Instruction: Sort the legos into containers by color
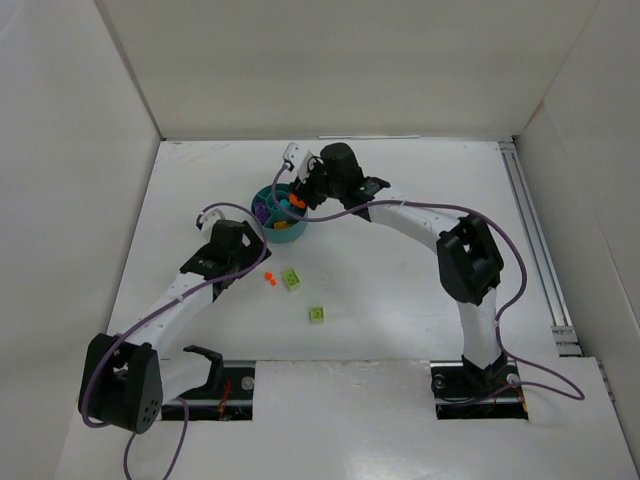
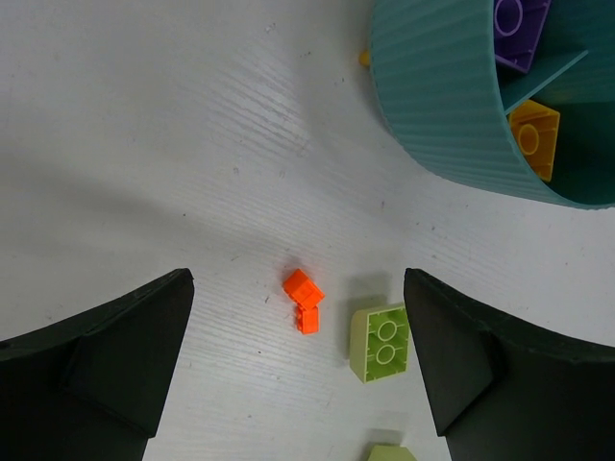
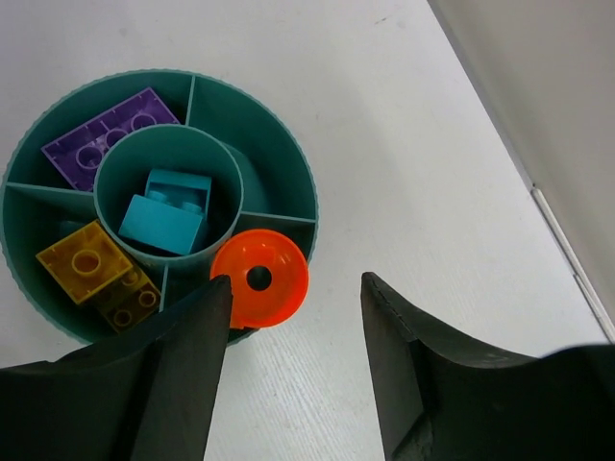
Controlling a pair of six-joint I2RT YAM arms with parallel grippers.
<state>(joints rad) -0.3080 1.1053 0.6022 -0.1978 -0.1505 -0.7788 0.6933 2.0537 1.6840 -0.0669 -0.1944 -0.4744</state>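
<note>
Right claw (image 3: 296,284), released, hangs over the teal dish (image 3: 245,120) by the worktop's (image 3: 404,144) far edge, orange disc (image 3: 261,279) loose beneath. Left claw (image 2: 296,288), released, frames an orange brick (image 2: 304,300), likely next.

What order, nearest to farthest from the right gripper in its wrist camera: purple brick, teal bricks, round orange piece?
1. round orange piece, just by the right gripper.
2. teal bricks, in the middle well.
3. purple brick, far-side compartment.
</note>
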